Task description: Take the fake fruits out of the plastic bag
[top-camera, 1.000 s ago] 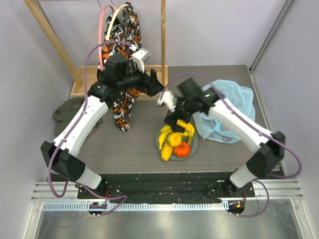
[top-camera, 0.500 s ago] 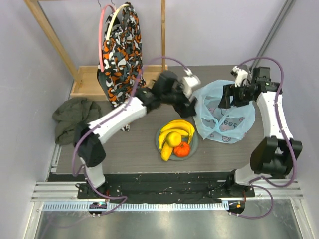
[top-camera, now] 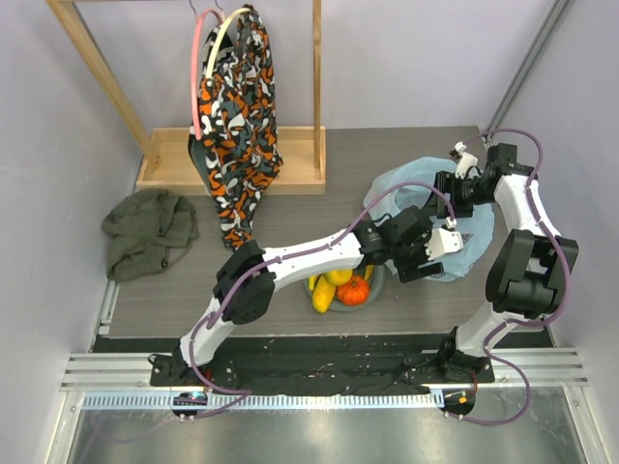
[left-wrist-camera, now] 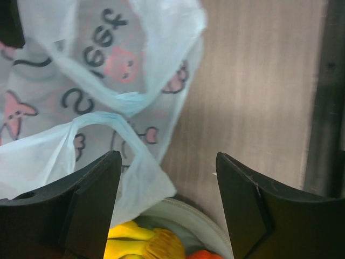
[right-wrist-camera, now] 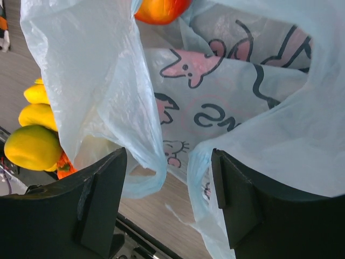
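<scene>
Left fingers are spread wide and not clamped on anything. One handle loop of the plastic bag just lies in the gap, up against one finger. They hover over the bag's near-left corner, right where the bag's film laps over the rim of the plate.

Right fingers are let go too, standing apart with crinkly folds of the bag sagging between them but nothing pinched. They sit over the bag's far part, above the pink-and-white cartoon print.

The red apple shows between the bag's folds, so that one is in the bag. The rest of the fake fruits are out of it, piled on the plate just beside the bag's near-left corner: banana bunch closest to the bag, then the yellow-green round fruit, the small ribbed orange one and the long yellow-orange fruit. The left arm crosses over part of that pile.

The bag itself lies slumped on the tabletop. Well away from the bag, past the plate, a patterned cloth hangs from a wooden rack.
</scene>
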`<move>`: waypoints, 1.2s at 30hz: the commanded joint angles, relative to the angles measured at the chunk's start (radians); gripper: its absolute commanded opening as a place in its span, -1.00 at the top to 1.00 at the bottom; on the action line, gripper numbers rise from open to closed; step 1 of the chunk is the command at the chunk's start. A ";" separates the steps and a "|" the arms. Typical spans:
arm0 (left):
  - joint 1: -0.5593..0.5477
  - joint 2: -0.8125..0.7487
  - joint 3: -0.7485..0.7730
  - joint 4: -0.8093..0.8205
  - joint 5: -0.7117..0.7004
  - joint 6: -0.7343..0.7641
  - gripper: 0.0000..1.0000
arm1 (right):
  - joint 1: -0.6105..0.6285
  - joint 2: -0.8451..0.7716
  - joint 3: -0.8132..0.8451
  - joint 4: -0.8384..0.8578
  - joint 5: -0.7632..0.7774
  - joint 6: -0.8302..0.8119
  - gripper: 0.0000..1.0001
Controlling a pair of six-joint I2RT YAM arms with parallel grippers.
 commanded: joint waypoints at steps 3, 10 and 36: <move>-0.010 0.009 0.019 0.135 -0.318 0.079 -0.50 | -0.006 0.032 0.021 0.086 -0.055 0.072 -0.44; -0.007 0.037 -0.063 0.190 -0.315 0.128 -0.07 | -0.019 0.088 0.059 0.091 -0.051 0.073 -0.45; -0.019 0.092 -0.070 0.150 -0.158 -0.076 -0.08 | -0.056 0.097 0.018 0.130 -0.095 0.124 -0.45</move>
